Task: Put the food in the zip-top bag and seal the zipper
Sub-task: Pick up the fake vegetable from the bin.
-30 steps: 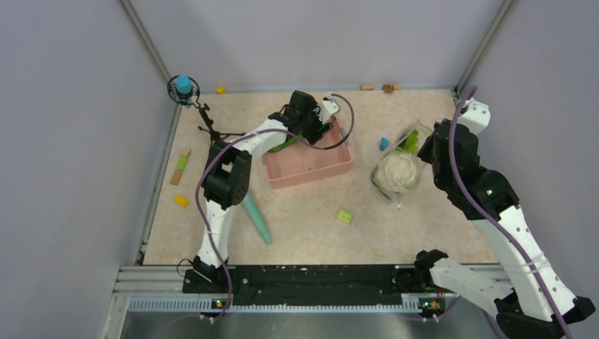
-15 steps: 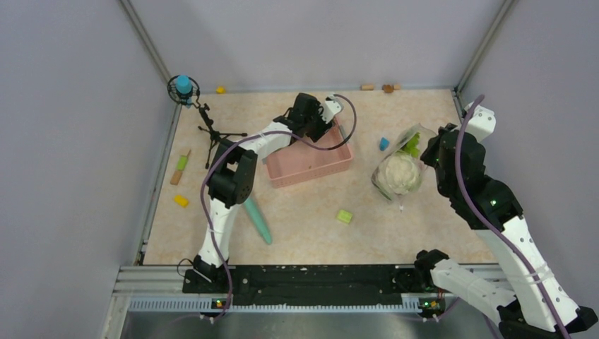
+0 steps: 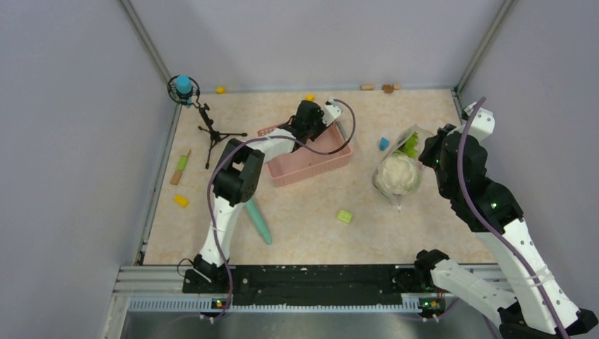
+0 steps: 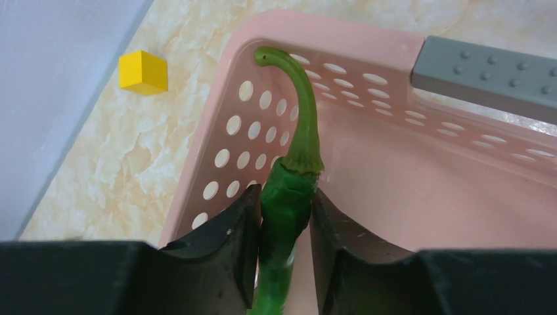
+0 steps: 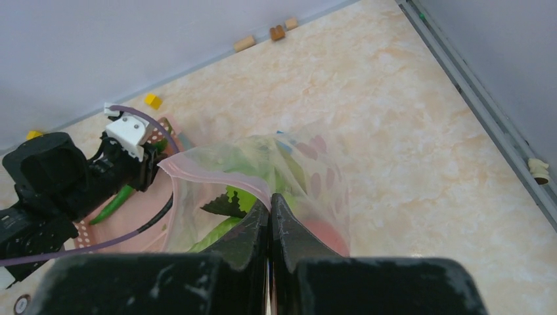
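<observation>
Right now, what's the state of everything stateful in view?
left gripper: closing on green pepper
right gripper: shut on zip-top bag mouth edge
green pepper: in pink basket, stem against its wall
zip-top bag: mouth open
zipper: unsealed
cauliflower: inside bag
pink basket: upright on table

Pink basket [image 3: 311, 169], teal stick [image 3: 258, 222], yellow-green block [image 3: 344, 216], yellow cube [image 4: 143, 72]

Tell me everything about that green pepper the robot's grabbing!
The green pepper is a shiny, plastic-looking toy: darker body, paler long curved stem. It is inside the pink basket, stem tip resting against the holed wall near a corner. The left claw is closing on its body from both sides.
</observation>
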Robot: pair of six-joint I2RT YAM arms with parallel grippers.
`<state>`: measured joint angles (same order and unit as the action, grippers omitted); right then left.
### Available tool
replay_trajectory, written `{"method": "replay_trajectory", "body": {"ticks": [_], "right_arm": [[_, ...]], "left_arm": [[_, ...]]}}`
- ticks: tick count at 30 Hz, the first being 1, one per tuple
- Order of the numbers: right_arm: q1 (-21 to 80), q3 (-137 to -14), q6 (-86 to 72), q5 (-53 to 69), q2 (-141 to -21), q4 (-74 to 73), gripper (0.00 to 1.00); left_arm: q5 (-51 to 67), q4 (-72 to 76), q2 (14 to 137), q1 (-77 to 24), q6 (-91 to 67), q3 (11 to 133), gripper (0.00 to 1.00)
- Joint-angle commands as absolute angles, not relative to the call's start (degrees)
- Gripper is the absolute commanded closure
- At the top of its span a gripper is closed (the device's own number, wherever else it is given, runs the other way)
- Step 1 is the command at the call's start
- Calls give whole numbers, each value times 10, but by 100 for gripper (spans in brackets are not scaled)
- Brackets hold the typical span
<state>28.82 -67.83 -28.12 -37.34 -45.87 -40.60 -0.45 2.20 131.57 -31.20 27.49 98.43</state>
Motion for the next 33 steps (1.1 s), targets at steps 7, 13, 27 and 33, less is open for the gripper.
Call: {"method": "replay_trajectory", "body": {"ticks": [7,13,27,33], "right_arm": [[288,-675,-281,-365,-445,-356,100],[289,-674,-281,-365,-445,-354,100],[289,-677,-277,-369,-446,-352,100],[289,-679,-276,-369,-445,-352,100]], "left_arm": [[-44,88,1311,-317,283,964,91],[-18,75,1272,-321,318,924,100],[-33,13,1186,-327,342,878,100],[22,-124,1161,-327,377,895,100]]}}
